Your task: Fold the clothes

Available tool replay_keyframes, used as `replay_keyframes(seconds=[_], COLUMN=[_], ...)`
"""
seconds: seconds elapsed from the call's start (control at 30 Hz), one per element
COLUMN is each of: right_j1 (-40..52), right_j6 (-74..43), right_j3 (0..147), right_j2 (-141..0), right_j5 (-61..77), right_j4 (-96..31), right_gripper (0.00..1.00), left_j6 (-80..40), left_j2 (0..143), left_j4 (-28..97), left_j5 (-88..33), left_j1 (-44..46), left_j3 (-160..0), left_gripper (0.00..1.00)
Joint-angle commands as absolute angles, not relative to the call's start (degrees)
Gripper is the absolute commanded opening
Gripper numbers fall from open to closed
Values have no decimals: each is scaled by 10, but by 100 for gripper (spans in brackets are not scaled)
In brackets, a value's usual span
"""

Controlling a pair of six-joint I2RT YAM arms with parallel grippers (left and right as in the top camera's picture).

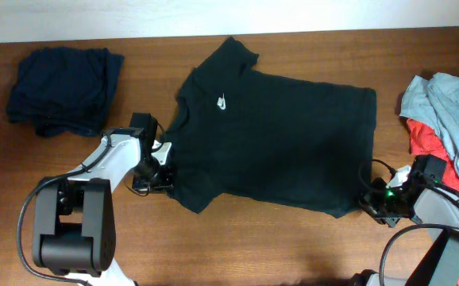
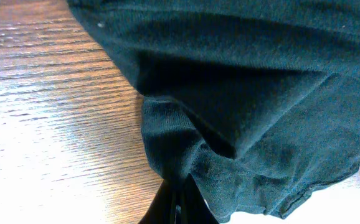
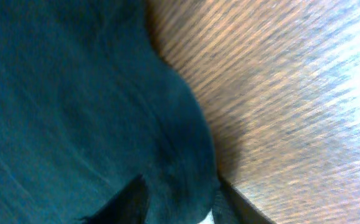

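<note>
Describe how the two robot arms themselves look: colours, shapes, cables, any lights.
The left arm has a white link between black joints, on a bulky dark grey cylindrical base, with a black cable looping beside it. The right arm has a grey-white link. The right gripper is black with a small green light, and black cables curl below.

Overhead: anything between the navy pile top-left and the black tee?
Yes, the left gripper and the end of its arm, with bare wooden table above them, between the navy pile and the black tee, seen in the overhead view.
</note>
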State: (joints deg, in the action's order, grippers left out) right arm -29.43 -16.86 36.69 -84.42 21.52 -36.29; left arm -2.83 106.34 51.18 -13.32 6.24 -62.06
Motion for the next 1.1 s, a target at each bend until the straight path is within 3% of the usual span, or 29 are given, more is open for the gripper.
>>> replay_keyframes(seconds=[0.0, 0.13, 0.6, 1.07], right_j1=[-281, -280, -280, -277], right_j6=[-177, -177, -177, -246], right_j3=[359, 360, 494, 524], right_j2=[-837, -837, -837, -857], right_j5=[221, 221, 116, 109], right_j4=[-359, -362, -541, -508], right_gripper=[22, 4, 5, 7], left_j6=[-32, -32, -33, -32], left_j2=[1069, 1069, 1069, 1069], left_j4=[511, 511, 511, 510], left_j5=[-142, -142, -145, -154], left_j1=[60, 60, 60, 59], left_j3=[-628, -628, -628, -628], left_gripper=[1, 1, 1, 1])
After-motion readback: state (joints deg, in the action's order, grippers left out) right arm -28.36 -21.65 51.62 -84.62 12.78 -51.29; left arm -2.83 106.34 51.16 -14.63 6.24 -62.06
